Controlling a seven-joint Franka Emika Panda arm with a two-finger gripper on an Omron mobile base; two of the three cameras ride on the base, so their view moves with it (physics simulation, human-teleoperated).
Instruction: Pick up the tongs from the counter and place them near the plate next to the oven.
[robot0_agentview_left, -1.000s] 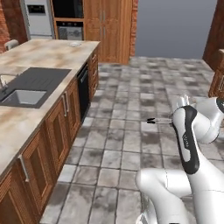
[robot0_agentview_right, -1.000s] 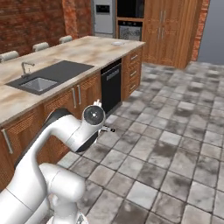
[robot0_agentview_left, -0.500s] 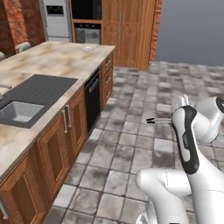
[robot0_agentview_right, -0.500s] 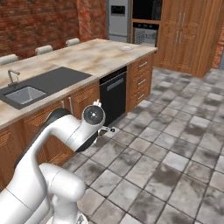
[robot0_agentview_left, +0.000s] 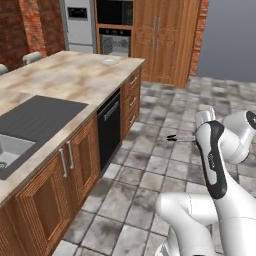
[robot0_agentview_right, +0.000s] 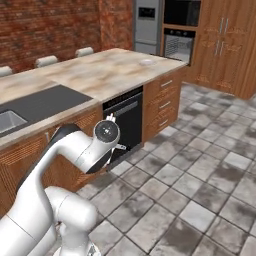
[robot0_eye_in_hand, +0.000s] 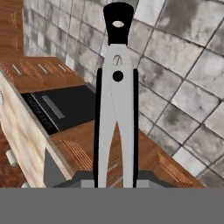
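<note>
Above the tiled floor (robot0_agentview_left: 165, 165), one claw (robot0_eye_in_hand: 116, 181) grips one tongs (robot0_eye_in_hand: 116, 100); one plate (robot0_agentview_left: 109, 62) on counter (robot0_agentview_left: 65, 80).

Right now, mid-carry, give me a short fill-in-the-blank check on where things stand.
1. The gripper is shut on the ____.
2. The tongs hang over the tiled ____, off the counter.
3. The plate lies on the counter's far end, nearest the ____.

Missing words: tongs; floor; oven

One tongs (robot0_eye_in_hand: 117, 100), one plate (robot0_agentview_left: 109, 62), one sink (robot0_agentview_left: 10, 152), one oven (robot0_agentview_left: 115, 42), one dishwasher (robot0_agentview_left: 109, 127), three stools (robot0_agentview_right: 85, 51).
</note>
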